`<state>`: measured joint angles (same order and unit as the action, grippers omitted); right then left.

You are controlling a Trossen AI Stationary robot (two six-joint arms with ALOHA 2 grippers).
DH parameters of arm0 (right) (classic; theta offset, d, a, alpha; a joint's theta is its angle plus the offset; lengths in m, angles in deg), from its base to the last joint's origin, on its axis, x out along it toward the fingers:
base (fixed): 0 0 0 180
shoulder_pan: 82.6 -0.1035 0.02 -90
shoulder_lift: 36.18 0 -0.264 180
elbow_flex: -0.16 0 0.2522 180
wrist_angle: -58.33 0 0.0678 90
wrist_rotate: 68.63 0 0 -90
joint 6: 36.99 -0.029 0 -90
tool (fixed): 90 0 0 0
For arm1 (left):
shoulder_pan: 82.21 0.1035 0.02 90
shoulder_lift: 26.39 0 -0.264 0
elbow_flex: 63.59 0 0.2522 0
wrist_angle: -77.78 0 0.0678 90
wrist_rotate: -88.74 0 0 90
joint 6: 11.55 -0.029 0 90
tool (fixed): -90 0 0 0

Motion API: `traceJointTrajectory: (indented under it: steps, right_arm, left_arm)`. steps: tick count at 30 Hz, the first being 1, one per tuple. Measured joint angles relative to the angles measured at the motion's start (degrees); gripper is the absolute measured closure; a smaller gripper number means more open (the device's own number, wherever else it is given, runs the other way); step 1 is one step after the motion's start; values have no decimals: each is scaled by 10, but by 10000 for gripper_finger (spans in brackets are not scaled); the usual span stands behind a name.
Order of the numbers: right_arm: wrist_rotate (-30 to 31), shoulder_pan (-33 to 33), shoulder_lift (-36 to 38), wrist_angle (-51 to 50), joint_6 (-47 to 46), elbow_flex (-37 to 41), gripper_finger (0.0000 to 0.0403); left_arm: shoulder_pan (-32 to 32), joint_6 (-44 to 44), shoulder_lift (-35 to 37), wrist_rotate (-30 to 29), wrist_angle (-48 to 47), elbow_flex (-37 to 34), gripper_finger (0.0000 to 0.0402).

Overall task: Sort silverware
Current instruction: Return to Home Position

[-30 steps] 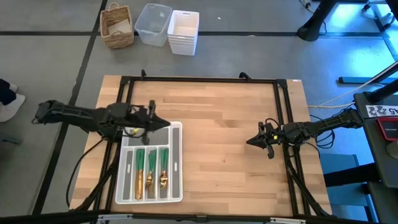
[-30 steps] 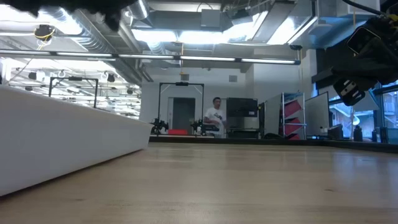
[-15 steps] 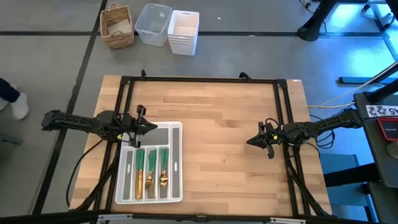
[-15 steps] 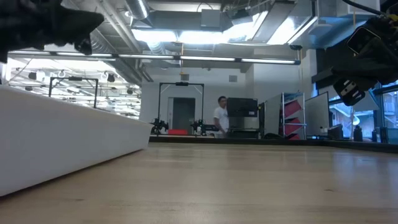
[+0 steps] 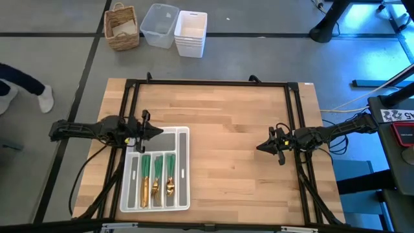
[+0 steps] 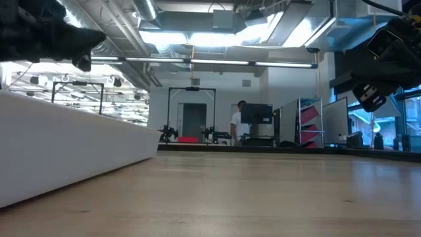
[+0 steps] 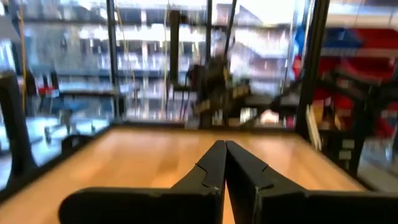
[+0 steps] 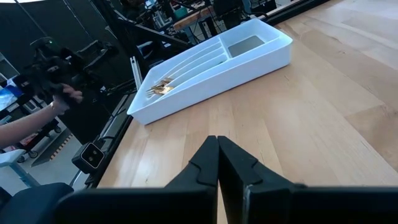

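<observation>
The wooden table [image 5: 226, 129] carries only a white tray [image 5: 187, 168] on its left half. The silverware [image 5: 156, 178] lies inside it in three long slots, green handles toward the cross compartment and gold heads toward the table's front edge. I can see no piece lying loose on the wood. What has changed in the last second is the left arm: a second ago the left gripper [image 5: 158, 131] reached in over the cross compartment. It has since drawn back toward the table's left side but still hangs above the cross compartment. Its own wrist view shows its fingers pressed together with nothing between them, pointing level across the table. The silverware has not shifted during this retreat, so the last piece was let go cleanly and stayed where it fell. The right gripper [image 5: 261, 147] has not moved at all; it waits over the right half, well apart from the tray, its fingers likewise closed on nothing. On the floor beyond the left edge a person [image 5: 29, 87] has stepped further into view. To my judgement the sorting itself is done, and the left arm has only its folding back to rest to finish.
</observation>
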<state>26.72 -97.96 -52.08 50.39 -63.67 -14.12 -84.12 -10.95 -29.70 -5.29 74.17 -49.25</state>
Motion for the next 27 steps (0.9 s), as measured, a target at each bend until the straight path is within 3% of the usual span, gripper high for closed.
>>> traceJointTrajectory:
  steps: [5,18,27]
  right_arm:
    - [0,0,0,0,0,0,397]
    - [0,0,3,-5,0,0,397]
    - [1,42,94,-1,0,0,397]
  left_arm:
    - [0,15,-3,2,-92,0,399]
    - [-1,14,-12,8,-93,0,399]
    - [-1,13,-12,8,-94,0,399]
